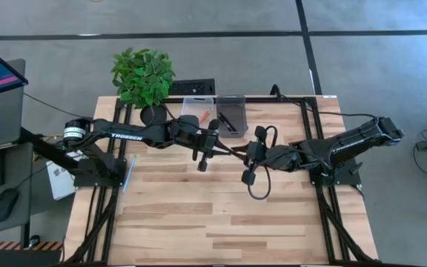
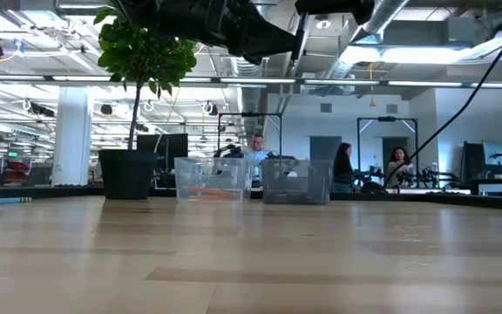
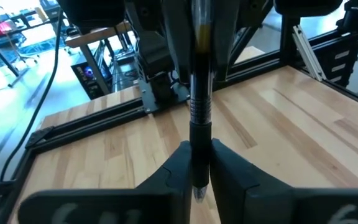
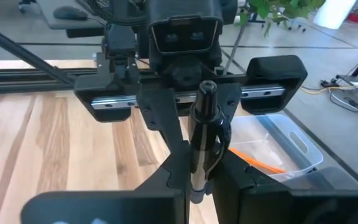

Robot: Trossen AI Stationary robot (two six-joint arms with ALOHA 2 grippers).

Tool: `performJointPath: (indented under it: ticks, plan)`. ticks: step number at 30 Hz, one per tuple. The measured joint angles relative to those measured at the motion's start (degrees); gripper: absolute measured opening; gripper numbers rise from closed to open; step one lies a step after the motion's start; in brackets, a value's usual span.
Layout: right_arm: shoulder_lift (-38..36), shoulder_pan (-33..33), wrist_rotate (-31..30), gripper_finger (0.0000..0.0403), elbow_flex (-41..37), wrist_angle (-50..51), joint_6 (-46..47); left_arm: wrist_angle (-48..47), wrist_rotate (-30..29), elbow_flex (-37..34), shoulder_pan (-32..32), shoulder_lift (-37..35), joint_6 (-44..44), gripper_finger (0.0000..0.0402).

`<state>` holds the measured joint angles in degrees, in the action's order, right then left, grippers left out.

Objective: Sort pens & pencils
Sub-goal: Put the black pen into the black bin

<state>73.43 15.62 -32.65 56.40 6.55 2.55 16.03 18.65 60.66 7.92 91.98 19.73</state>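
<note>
Pen [image 3: 199,112] black, pinched at both ends: left claw [image 1: 206,152] and right claw [image 1: 252,162] each closed on it, mid-air over desk [image 1: 221,215] centre. Long axis runs left-right between claws. Bins [image 1: 215,115] far; left arm nearer them.

The table [image 1: 221,215] is pale, smooth planked wood with a matt sheen. The pen [image 3: 199,118] looks like glossy black plastic. The left bin is clear plastic, the right one smoky grey.
</note>
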Motion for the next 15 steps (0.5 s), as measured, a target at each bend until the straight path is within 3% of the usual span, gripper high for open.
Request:
performJointPath:
  ticks: [8,15]
  plan:
    - [0.0,0.0,-0.4,0.0060,0.0,0.5,0.0,0.0,0.1,0.0,0.0,0.0,-0.7,0.0080]
    - [0.0,-2.8,0.0,0.0060,0.0,1.9,0.0,-1.6,-0.3,0.0,0.0,0.0,-1.8,0.0163]
